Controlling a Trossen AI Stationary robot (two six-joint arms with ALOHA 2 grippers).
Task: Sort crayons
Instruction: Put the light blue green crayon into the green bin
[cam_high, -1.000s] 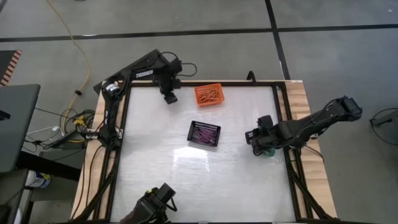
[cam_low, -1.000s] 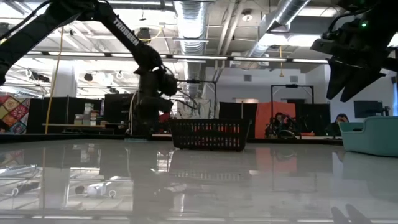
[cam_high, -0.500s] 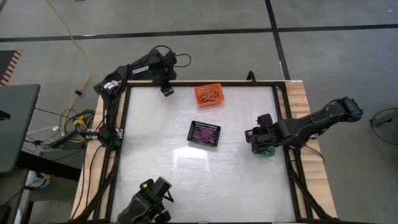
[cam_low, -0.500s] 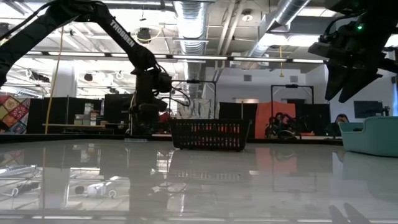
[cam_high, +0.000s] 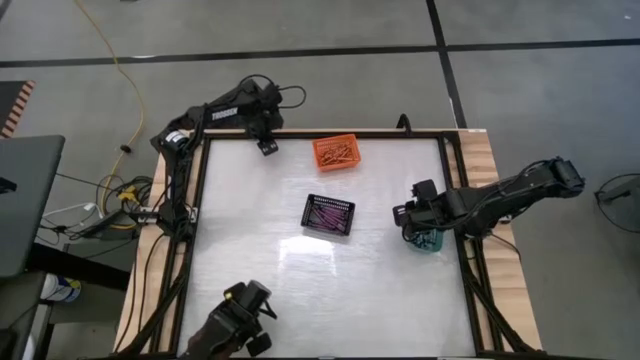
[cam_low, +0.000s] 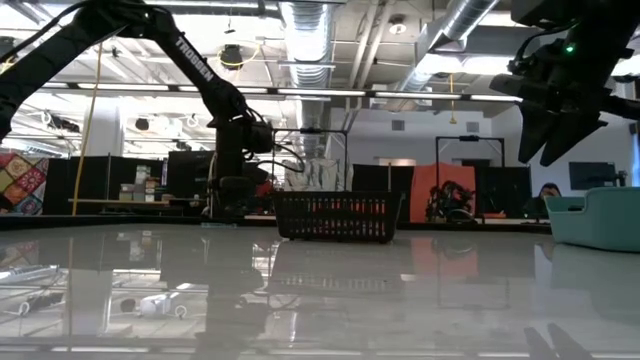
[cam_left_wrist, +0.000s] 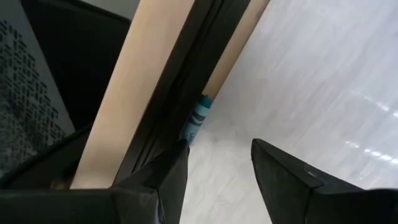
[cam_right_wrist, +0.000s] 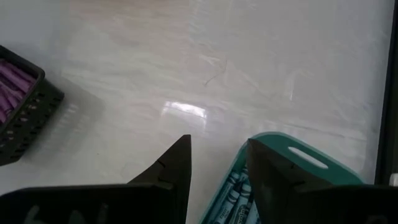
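A teal-blue crayon (cam_left_wrist: 196, 118) lies on the table along the dark frame (cam_left_wrist: 168, 93) at the far edge. My left gripper (cam_left_wrist: 217, 155) hangs open over it, pointing down, one fingertip close by the crayon's near end. My right gripper (cam_right_wrist: 217, 152) stands open and empty above the teal basket (cam_right_wrist: 292, 155), which holds teal crayons (cam_right_wrist: 231, 194). The black basket (cam_high: 329, 201) holds purple crayons (cam_right_wrist: 11, 86). The orange basket (cam_high: 335, 140) holds orange crayons (cam_high: 336, 153).
The raised dark frame and wooden border (cam_high: 478, 160) run around the white table top. A dark device (cam_high: 240, 320) sits at the near left edge. Bare table lies between the baskets and the near edge.
My left gripper has moved a little toward the table's far left corner and tipped to point more steeply down, staying open. The dark device at the near edge has shifted. The baskets have stayed where they were.
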